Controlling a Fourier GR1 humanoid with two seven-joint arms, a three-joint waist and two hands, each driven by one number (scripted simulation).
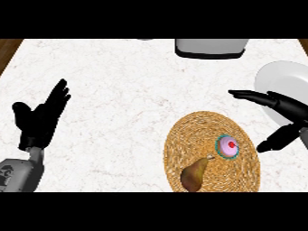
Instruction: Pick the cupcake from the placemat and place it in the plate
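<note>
A cupcake (228, 146) with pink frosting, a red centre and a teal wrapper sits on the right part of a round woven placemat (203, 131). A white plate (291, 85) lies at the counter's right edge, above and right of the mat. My right hand (291, 110) hovers open between plate and cupcake, fingers stretched left and thumb pointing down toward the mat's right rim, not touching the cupcake. My left hand (39, 117) rests open at the left, fingers up.
A brown pear (195, 175) lies on the placemat's lower part, just below and left of the cupcake. A grey appliance (209, 47) stands at the back edge of the white marble counter (129, 90). Wood floor shows at both far corners.
</note>
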